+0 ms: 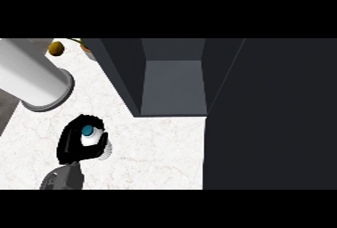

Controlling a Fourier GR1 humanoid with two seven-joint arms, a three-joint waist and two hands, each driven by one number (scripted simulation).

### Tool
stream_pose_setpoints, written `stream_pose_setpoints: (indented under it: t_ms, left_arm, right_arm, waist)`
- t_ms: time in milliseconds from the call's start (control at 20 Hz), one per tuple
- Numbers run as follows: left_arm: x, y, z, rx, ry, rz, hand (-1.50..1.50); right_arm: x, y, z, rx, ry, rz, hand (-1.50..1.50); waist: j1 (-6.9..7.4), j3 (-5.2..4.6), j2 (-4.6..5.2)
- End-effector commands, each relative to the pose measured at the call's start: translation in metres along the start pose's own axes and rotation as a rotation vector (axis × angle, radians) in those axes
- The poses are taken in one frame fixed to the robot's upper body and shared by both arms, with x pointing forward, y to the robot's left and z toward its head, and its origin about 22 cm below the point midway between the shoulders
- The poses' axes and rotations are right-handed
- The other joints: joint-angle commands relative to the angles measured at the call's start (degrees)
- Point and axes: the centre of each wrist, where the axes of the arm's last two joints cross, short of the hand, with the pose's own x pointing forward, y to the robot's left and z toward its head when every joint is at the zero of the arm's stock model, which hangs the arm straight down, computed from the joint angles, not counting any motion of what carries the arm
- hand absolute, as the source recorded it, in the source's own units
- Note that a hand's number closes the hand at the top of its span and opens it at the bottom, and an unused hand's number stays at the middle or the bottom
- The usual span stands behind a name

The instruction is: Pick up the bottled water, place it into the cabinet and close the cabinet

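Holding the bottled water [88, 132] is the job being done by the left hand [74, 144], whose black fingers are curled round the bottle. Only the blue cap and a bit of the clear white body can be seen, because most of the bottle is hidden inside the hand. The bottle is seen from the top, so it looks to be kept upright. Under the hand, the white worktop [158, 151] is seen. It cannot be told if the bottle is lifted off it or not.

Up and to the right of the hand, the dark cabinet [172, 84] is found, well apart from the hand, with its inside open. Its door [276, 116] is swung out far to the right of the hand. Up and to the left of the hand, a big grey tube [33, 80] is seen. The right hand is not seen at all.

The bottle is thought to be light but a little heavy with water, smooth, and maybe slippery. Its thin sides may be squashed if squeezed too much. It is best held round the middle, below the cap, and kept upright.
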Motion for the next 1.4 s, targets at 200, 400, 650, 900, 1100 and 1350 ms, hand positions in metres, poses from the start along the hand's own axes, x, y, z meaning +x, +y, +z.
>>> stream_pose_setpoints:
  t_ms: [200,400,650,900,1100,1350]
  left_arm:
    - [0.024,-0.074,-0.032,-0.052,0.009,0.011,1.50]
    - [0.029,-0.105,-0.048,-0.037,0.000,-0.032,1.50]
    - [0.033,-0.147,-0.061,-0.036,-0.035,-0.075,1.50]
    - [0.036,-0.172,-0.069,0.008,-0.035,-0.145,1.50]
    - [0.042,-0.188,-0.091,0.046,0.006,-0.226,1.50]
    - [0.044,-0.203,-0.116,0.087,0.054,-0.283,1.50]
  right_arm:
    - [0.031,0.009,-0.006,0.024,-0.076,-0.042,-1.50]
    - [0.042,0.023,-0.006,0.054,-0.075,-0.061,-1.50]
    - [0.036,0.009,-0.005,0.058,-0.091,-0.063,-1.50]
    - [0.039,0.016,-0.002,0.029,-0.101,-0.058,-1.50]
    - [0.033,0.013,-0.006,0.038,-0.110,-0.076,-1.50]
    - [0.034,0.013,-0.008,0.058,-0.075,-0.094,-1.50]
  waist:
    - [-0.11,-0.03,-0.05]
    - [-0.90,-0.11,0.06]
    - [-1.06,-0.10,0.23]
    - [-1.16,-0.11,0.28]
    - [-0.88,-0.09,0.37]
    - [-2.12,-0.14,0.77]
